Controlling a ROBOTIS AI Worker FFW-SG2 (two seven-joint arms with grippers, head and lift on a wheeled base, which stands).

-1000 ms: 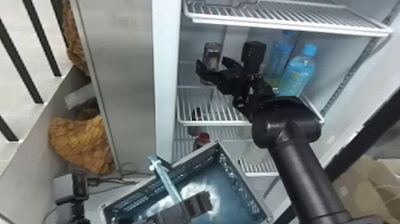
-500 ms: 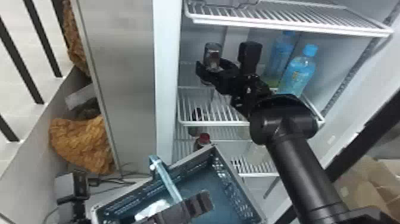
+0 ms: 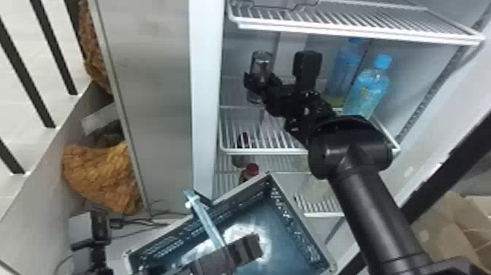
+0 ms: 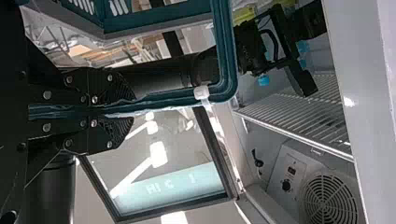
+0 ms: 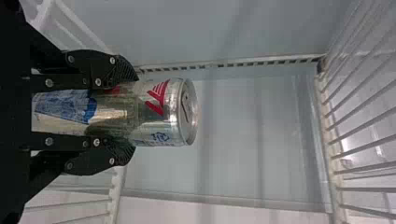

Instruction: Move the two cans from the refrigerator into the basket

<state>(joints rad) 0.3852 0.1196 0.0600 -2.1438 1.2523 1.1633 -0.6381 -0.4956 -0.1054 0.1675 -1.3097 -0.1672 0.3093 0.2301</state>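
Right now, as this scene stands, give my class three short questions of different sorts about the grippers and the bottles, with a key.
1. Multiple choice: what does the right gripper hold? (a) nothing (b) a can (c) a tray
2. True or false: the left gripper is shut on the handle of the basket.
3. Fill in: the two upper bottles have ____ caps.
Key: 1 b; 2 true; 3 blue.

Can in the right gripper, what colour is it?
The can is silver with red and blue markings, clearest in the right wrist view.
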